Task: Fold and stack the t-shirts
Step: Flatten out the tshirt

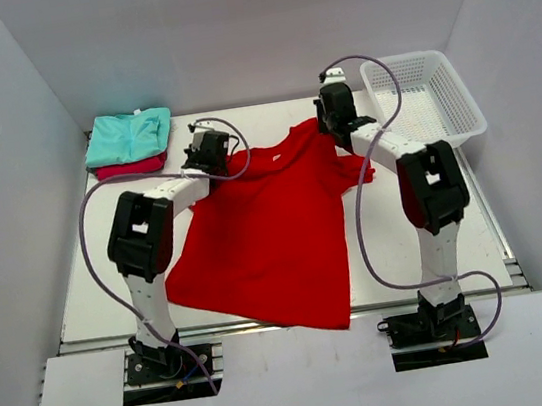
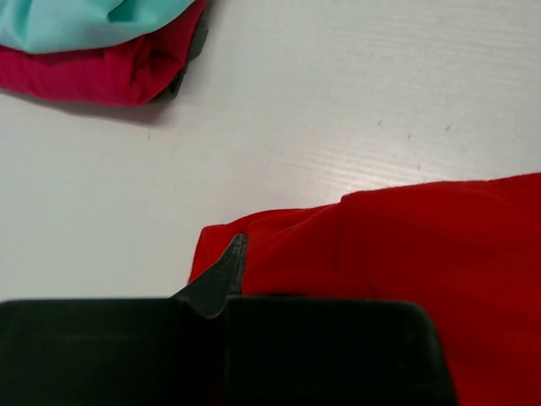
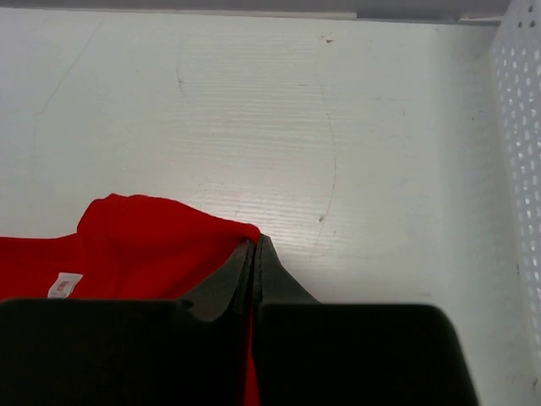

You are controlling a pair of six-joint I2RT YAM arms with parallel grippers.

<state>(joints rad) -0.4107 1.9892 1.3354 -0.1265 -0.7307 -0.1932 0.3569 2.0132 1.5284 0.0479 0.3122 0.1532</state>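
You are pinching the red t-shirt [image 1: 265, 234] at its far shoulders, left hand [image 2: 237, 254] and right hand [image 3: 255, 245] both closed on cloth, as it is lying spread on the table [image 1: 91, 289]. The mint t-shirt [image 1: 128, 135] is sitting folded atop the crimson-pink t-shirt [image 1: 130, 167] at far left; only the red one is waiting to be folded.

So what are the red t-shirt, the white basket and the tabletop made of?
The red t-shirt: soft matte cloth, probably cotton knit; it lies limp and creased, with a sewn neck label. The basket: rigid white plastic, likely moulded; its wall is a regular grid of small holes. The tabletop: hard white board with fine grain lines, slightly sheened; laminate or painted wood, unclear.
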